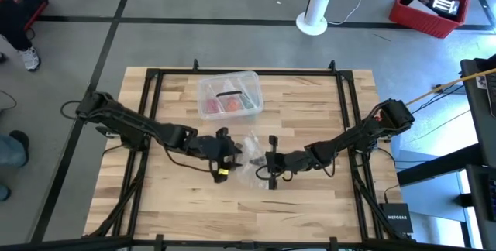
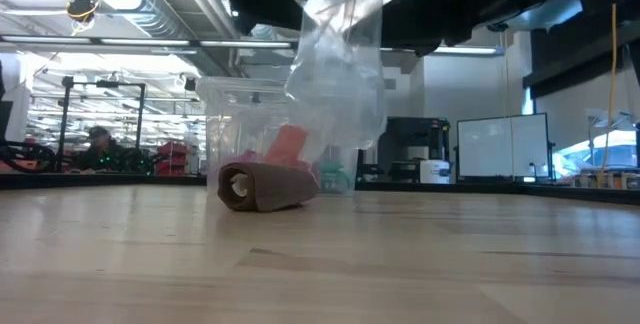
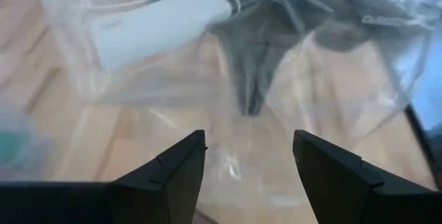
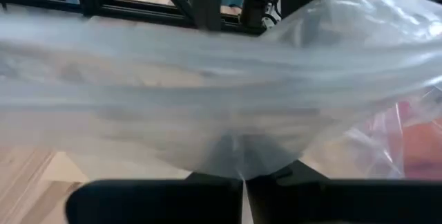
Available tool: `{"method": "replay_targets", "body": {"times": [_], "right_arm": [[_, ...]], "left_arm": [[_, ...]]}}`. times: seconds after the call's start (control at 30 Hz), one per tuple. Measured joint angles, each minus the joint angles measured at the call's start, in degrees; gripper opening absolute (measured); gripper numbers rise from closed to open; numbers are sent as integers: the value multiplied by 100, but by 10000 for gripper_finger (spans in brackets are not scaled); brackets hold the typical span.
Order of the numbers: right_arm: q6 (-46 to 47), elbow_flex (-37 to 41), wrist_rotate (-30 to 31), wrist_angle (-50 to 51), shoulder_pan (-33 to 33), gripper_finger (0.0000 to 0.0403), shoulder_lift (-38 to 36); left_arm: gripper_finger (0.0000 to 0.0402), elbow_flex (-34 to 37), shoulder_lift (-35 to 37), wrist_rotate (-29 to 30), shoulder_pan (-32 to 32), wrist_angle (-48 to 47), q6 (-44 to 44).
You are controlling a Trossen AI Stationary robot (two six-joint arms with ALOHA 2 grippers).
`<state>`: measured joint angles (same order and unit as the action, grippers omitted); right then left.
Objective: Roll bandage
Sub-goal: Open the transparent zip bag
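Bandage (image 2: 266, 185) lies rolled on the wooden table (image 1: 178, 204), below the clear plastic bag (image 2: 340, 64) that the right gripper (image 4: 242, 175) holds lifted, fingers pinched together on its edge. Facing it across the bag, the left gripper (image 3: 248, 165) hovers with fingers spread apart, holding nothing

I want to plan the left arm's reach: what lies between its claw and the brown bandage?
The crinkled clear plastic bag, pinched and lifted by the shut right claw, hangs right in front of the open left claw. The rolled brown-tan fabric bandage lies on the wooden table under the bag, before the clear plastic box.
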<state>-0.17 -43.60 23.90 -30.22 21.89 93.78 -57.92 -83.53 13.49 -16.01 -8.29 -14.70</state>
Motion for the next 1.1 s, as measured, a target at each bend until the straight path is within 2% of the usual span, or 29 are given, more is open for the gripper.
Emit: {"method": "replay_targets", "body": {"times": [0.13, 0.3, 0.47, 0.67, 0.8, 0.97, 1.0, 1.1], "right_arm": [[8, 0, 2, -1, -17, 2, 0], [24, 0, 114, -209, -17, 2, 0], [-3, 0, 109, -202, -15, 1, 0], [-6, 5, 114, -166, -15, 1, 0], [-9, 5, 206, -116, -15, 1, 0], [-13, 5, 399, 121, -15, 0, -17], [-22, 5, 488, 295, 0, 0, -55], [-16, 7, 756, 915, 139, 0, -279]], "left_arm": [[211, 258, 1, 564, -139, 326, -395], [211, 328, -122, 583, -251, 797, -588], [211, 339, -328, 581, -288, 1491, -319], [202, 339, -546, 580, -217, 1511, -377], [144, 339, -586, 610, -217, 1517, -333], [24, 339, -586, 635, -264, 1473, -189], [13, 339, -582, 642, -298, 1413, -122], [12, 339, -510, 638, -447, 1181, -114]]}}
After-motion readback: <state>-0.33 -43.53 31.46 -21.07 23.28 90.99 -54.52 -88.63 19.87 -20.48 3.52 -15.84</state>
